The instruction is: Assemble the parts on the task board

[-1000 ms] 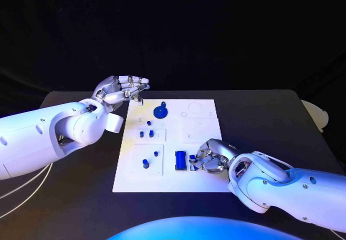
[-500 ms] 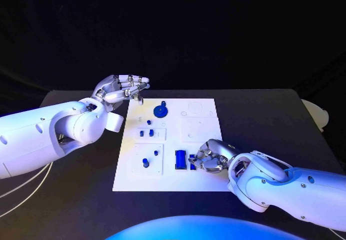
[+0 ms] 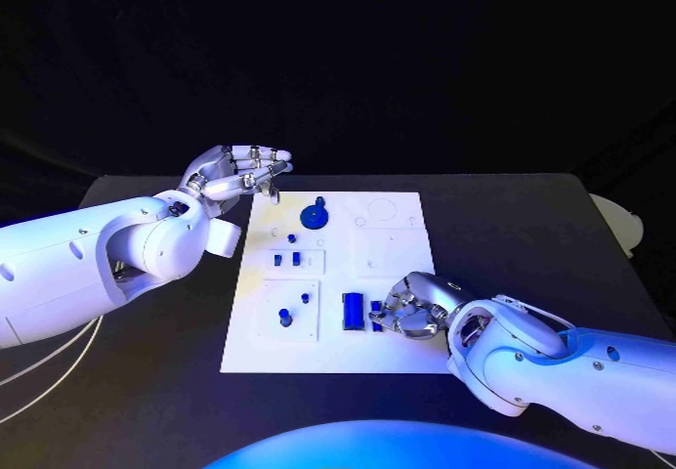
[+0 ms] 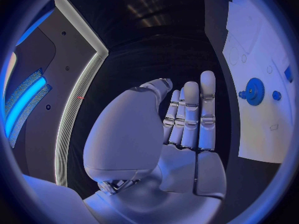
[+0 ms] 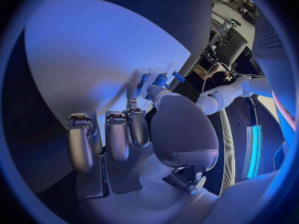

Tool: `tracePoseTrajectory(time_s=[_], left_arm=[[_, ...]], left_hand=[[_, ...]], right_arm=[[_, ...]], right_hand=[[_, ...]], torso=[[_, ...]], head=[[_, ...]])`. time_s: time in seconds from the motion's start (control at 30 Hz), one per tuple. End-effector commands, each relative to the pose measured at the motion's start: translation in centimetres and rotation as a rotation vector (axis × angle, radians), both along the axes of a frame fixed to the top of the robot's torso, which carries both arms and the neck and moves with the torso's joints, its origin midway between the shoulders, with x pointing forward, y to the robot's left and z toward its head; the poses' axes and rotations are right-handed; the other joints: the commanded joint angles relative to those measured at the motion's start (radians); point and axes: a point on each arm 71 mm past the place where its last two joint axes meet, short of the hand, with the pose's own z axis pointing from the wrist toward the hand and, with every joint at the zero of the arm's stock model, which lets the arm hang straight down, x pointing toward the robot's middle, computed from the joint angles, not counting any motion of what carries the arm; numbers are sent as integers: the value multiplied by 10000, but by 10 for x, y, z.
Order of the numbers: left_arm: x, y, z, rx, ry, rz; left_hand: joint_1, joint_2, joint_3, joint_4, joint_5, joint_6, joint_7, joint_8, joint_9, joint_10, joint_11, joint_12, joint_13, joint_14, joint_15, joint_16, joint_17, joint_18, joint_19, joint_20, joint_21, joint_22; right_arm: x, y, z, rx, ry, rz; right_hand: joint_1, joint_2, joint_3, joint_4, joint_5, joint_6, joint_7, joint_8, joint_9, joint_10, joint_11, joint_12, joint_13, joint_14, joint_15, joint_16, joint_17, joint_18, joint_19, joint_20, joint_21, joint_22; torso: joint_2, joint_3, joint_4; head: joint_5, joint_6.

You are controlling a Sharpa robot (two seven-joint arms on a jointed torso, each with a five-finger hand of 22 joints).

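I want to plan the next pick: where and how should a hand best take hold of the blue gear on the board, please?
Probably by the blue gear rim, coming straight down from above: it appears to lie flat on the white board, with bare board around it. The left hand is nearest.

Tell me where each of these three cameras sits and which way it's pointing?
Head view: on the robot's head, looking down at the black table and white board; both white arms and each robot hand show.
Left wrist view: behind the left robot hand, looking along its raised open fingers; the board lies off to one side.
Right wrist view: behind the right robot hand, looking at the board, fingers at small blue pieces.
Shared: the blue gear shows in head and left wrist views.
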Motion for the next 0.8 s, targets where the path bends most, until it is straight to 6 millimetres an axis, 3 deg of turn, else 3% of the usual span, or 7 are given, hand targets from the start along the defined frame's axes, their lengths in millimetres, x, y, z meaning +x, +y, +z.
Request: tracePoseTrajectory(time_s=[0.03, 0.1, 0.47, 0.6, 0.7, 0.73, 0.8], left_arm=[[-1, -2, 1, -112, -34, -141], [0, -2, 1, -112, -36, -140], [2, -3, -2, -152, 28, -108], [4, -4, -7, -250, 143, 12], [8, -4, -12, -360, 255, 238], [8, -4, -13, -379, 276, 284], [11, -3, -17, -458, 349, 487]], left_hand=[[-96, 20, 52, 22, 31, -16, 67, -66, -14, -48, 1, 64, -9, -57, -6, 57, -9, 70, -67, 5, -45, -14], [-96, 20, 52, 22, 31, -16, 67, -66, -14, -48, 1, 64, -9, -57, -6, 57, -9, 70, -67, 5, -45, -14], [-96, 20, 52, 22, 31, -16, 67, -66, -14, -48, 1, 64, -9, -57, -6, 57, -9, 70, -67, 5, -45, -14], [-151, 15, 59, 34, 22, -24, 71, -68, -13, -53, 5, 84, -14, -66, 1, 68, -30, 68, -71, 11, -53, -18], [-242, 3, 41, 76, 8, -37, 68, -72, -14, -51, 6, 107, -16, -83, 12, 74, -50, 64, -89, 24, -76, -29], [-347, -3, 6, 134, -13, -30, 51, -64, -9, -17, -4, 146, -9, -106, 18, 76, -66, 62, -113, 37, -108, -46], [-402, -3, -11, 162, -24, -15, 29, -52, -2, 10, -19, 178, -5, -124, 13, 80, -82, 65, -129, 41, -136, -62]], right_arm=[[-1, 1, 1, -84, -237, 318], [0, 0, 1, -75, -306, 303], [11, -15, 18, 1406, -1223, 42], [29, -27, 28, 3088, -1477, -47], [49, -39, 35, 4214, -1598, -239], [52, -41, 35, 4383, -1589, -291], [66, -50, 37, 4995, -1486, -548]], right_hand=[[347, -48, 37, -115, -315, -54, -12, 50, 11, 235, 0, -14, 1546, 966, -49, 47, 2037, -143, 1046, -63, 44, 2634], [726, -73, 117, -204, -839, -78, -10, 39, 5, 209, 0, -66, 1519, 965, -49, 45, 2035, -143, 1046, -66, 44, 2634], [786, -158, 78, 10, -727, -359, 131, -136, -72, -170, 109, -764, 1085, 884, 30, -98, 1684, -140, 1041, -22, 30, 2629], [885, -161, 63, 87, -682, -893, 392, -501, -217, -551, 326, -1381, 707, 792, 206, -257, 1346, 19, 774, 102, -716, 2406], [1135, -166, 65, 37, -663, -1170, 558, -753, -308, -920, 479, -1971, 329, 685, 340, -462, 971, 150, 537, 239, -1367, 2206], [1297, -147, 84, 10, -767, -1339, 653, -897, -353, -1692, 560, -3213, -455, 455, 410, -863, 224, 401, 64, 309, -2632, 1808], [1393, -138, 94, -3, -794, -1405, 696, -959, -366, -2112, 611, -3894, -902, 297, 450, -1130, -202, 509, -169, 359, -3226, 1608]], torso=[[-3, 3, -14], [0, 1, -7], [-102, -23, -9], [-264, -81, -38], [-420, -137, -43], [-463, -154, -52], [-561, -189, -59]], head=[[2, 11], [-1, 25], [-32, 234], [-81, 392], [-156, 662], [-160, 721], [-170, 784]])
